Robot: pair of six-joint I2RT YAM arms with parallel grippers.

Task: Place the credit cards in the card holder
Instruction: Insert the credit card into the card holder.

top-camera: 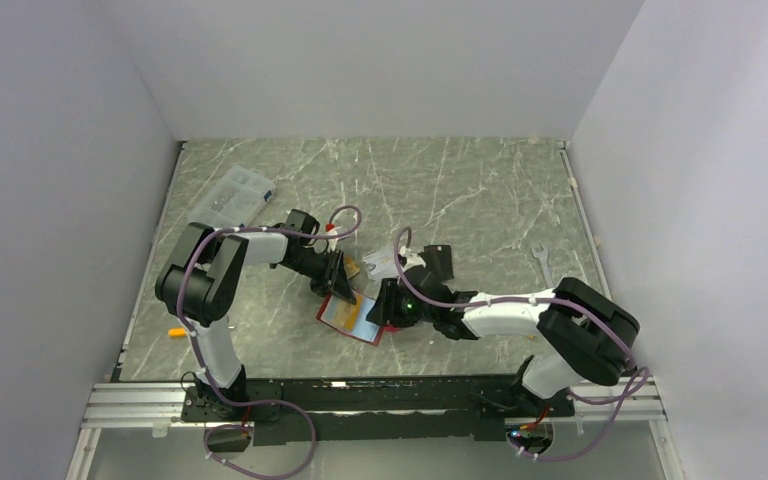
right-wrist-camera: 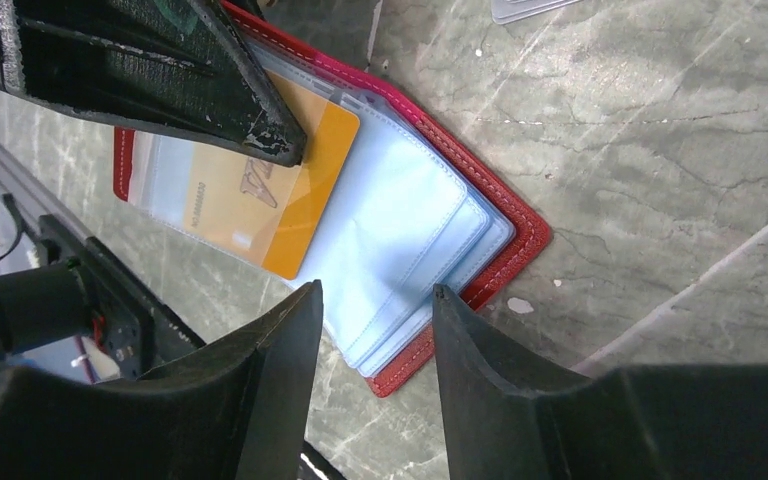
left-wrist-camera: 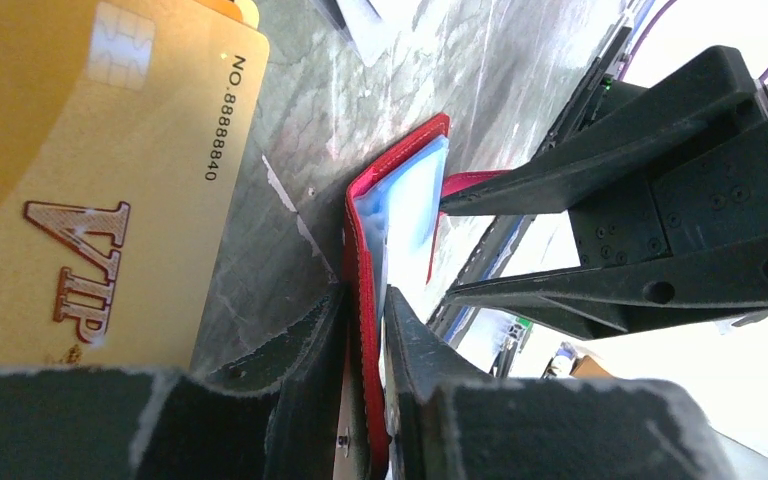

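Note:
The card holder [top-camera: 348,318] lies open on the marble table, red with pale clear pockets [right-wrist-camera: 400,230]. My left gripper [left-wrist-camera: 365,300] is shut on its red edge [left-wrist-camera: 400,150], which stands up between the jaws. One gold credit card [right-wrist-camera: 250,190] sits inside a clear pocket. Another gold card marked VIP [left-wrist-camera: 90,180] lies flat on the table beside the left gripper. My right gripper [right-wrist-camera: 375,295] hovers open over the holder's near corner [right-wrist-camera: 520,240] with nothing between its fingers. In the top view the left gripper [top-camera: 340,285] and the right gripper [top-camera: 380,303] meet over the holder.
Pale cards [top-camera: 380,262] lie just behind the holder. A clear plastic box [top-camera: 232,197] sits at the back left, a wrench [top-camera: 542,262] at the right, and a small orange item [top-camera: 176,331] near the left front. White walls enclose the table.

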